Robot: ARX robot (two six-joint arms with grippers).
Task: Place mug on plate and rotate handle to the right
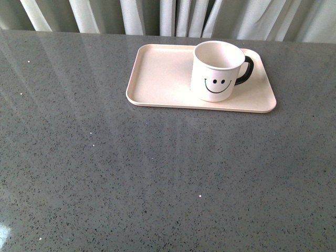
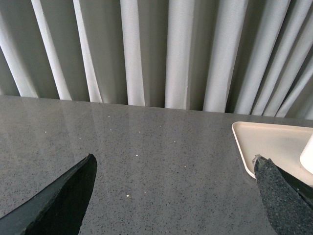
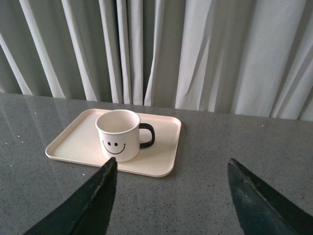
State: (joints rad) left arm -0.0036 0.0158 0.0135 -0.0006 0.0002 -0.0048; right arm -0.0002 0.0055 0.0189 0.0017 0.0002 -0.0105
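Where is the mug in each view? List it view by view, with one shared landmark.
Front view: the mug stands upright on the right half of the plate, handle pointing right.
Left wrist view: only a white sliver of the mug shows at the picture's edge, on the plate.
Right wrist view: the mug sits mid-plate, smiley towards the camera.
Shared landmark: the plate.

No words, numbers, brands or labels could be read in any view. The only printed sign was a black smiley face, two dot eyes over a curved mouth, on the white side of the mug (image 1: 217,71), seen in both the front and right wrist views.
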